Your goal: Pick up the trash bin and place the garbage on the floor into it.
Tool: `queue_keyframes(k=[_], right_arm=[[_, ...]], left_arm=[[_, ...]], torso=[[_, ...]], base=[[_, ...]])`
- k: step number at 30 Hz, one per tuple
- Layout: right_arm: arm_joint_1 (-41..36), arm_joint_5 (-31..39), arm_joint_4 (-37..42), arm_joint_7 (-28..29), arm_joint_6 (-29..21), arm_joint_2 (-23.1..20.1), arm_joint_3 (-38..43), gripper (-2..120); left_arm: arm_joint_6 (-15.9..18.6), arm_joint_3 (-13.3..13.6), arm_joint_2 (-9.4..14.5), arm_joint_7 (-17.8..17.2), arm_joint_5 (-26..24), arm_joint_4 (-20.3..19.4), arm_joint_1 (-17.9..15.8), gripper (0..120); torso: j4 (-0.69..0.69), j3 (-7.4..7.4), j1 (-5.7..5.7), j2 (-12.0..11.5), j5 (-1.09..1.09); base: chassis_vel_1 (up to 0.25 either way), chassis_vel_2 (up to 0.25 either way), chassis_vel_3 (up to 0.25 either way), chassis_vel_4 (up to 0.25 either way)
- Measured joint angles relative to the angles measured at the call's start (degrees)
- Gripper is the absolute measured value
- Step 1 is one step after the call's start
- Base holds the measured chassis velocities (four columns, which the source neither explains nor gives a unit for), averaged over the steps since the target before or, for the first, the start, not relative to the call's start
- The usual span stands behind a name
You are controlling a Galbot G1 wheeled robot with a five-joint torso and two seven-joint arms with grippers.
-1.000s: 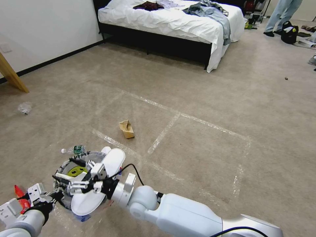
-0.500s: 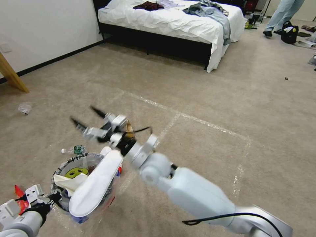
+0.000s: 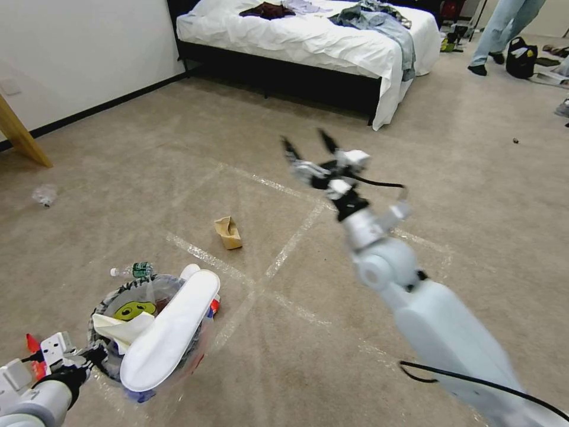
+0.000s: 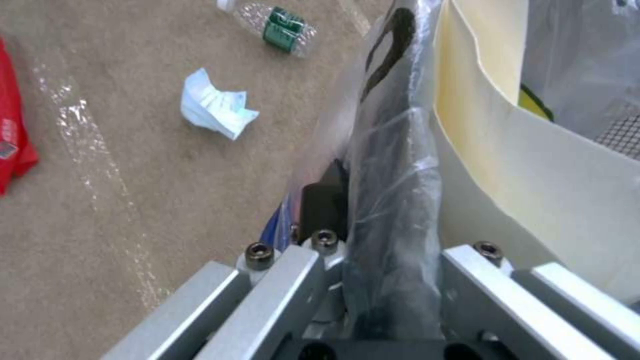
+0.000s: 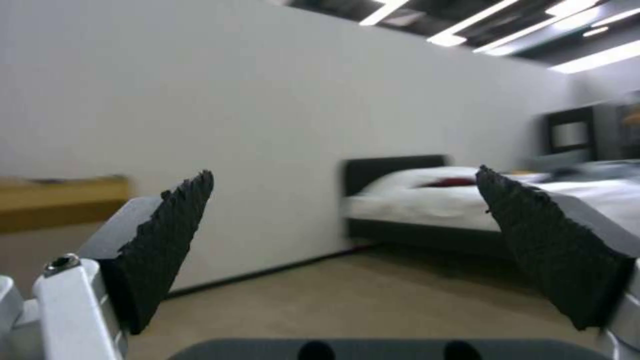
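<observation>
- Head view: the trash bin [image 3: 151,332] stands on the floor, and the left gripper [image 3: 89,356] is closed on its rim.
- White slipper sole [image 3: 169,329] lies across the bin, its long axis going from the near rim to the far rim, toe outside.
- Right gripper [image 3: 308,148] is high above the floor beyond the bin, jaws wide open and empty.
- Cardboard scrap [image 3: 228,232] lies just beyond the bin; I think it is best to come down straight over it and keep the bin steady.
</observation>
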Motion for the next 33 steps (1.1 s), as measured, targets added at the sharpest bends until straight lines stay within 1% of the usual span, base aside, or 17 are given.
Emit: queue_keyframes(k=[1, 2, 4, 7, 9, 10, 12, 17, 23, 33], right_arm=[[-1.7, -1.4, 0.5, 1.0, 0.0, -0.2, 1.8, 100], [-1.7, -1.4, 0.5, 1.0, 0.0, -0.2, 1.8, 100], [-5.0, -3.6, 0.9, 2.1, 0.7, -0.5, 5.9, 100], [-6.2, -4.1, 1.2, 2.3, 1.1, -0.7, 7.5, 100], [-9.4, -4.7, 1.8, 2.3, 2.0, -1.6, 11.7, 100], [-9.4, -4.7, 1.8, 2.3, 2.0, -1.6, 11.7, 100], [-11.9, -5.7, 1.7, 2.0, 3.2, -2.1, 14.6, 100], [-15.4, -6.4, 1.4, 1.6, 4.7, -2.1, 17.9, 100], [-16.9, -6.2, 1.2, 1.4, 4.9, -1.2, 18.8, 100], [-16.6, -6.2, 0.2, 1.1, 5.0, 0.2, 17.9, 100]], left_arm=[[-0.1, -0.1, 0.0, 0.0, 0.0, -0.1, 0.1, 1], [-0.1, -0.1, 0.0, 0.0, 0.0, -0.1, 0.1, 1], [-0.2, -0.2, -0.1, 0.2, 0.1, -0.3, 0.4, 1], [-0.3, -0.2, -0.1, 0.2, 0.1, -0.4, 0.5, 1], [-0.4, -0.2, -0.6, 0.2, 0.3, -0.7, 0.7, 1], [-0.4, -0.2, -0.6, 0.2, 0.3, -0.7, 0.7, 1], [-0.6, -0.2, -0.9, 0.2, 0.5, -0.9, 0.9, 1], [-0.9, -0.3, -1.1, 0.4, 1.0, -1.0, 1.2, 1], [-1.1, -0.5, -1.0, 0.5, 0.9, -0.9, 1.5, 1], [-1.2, -0.8, -1.0, 0.6, 0.7, -0.6, 1.6, 1]], torso=[[0.01, -0.01, 0.00, 0.0, -0.01], [0.01, -0.01, 0.00, 0.0, -0.01], [0.01, -0.01, 0.00, 0.0, 0.00], [0.01, 0.00, 0.00, 0.0, -0.01], [0.01, -0.01, 0.00, 0.0, -0.02], [0.01, -0.01, 0.00, 0.0, -0.02], [0.01, -0.01, 0.00, 0.0, -0.01], [0.01, -0.01, 0.00, 0.0, -0.02], [0.01, -0.01, 0.00, 0.0, -0.03], [0.01, -0.01, 0.00, 0.0, -0.03]], base=[[0.000, 0.000, 0.000, 0.000], [0.000, 0.000, 0.000, 0.000], [0.000, 0.000, 0.000, 0.000], [0.000, 0.000, 0.000, 0.000], [0.000, 0.000, 0.000, 0.000], [0.000, 0.000, 0.000, 0.000], [0.000, 0.000, 0.000, 0.000], [0.000, 0.000, 0.000, 0.000], [0.000, 0.000, 0.000, 0.000], [0.000, 0.000, 0.000, 0.000]])
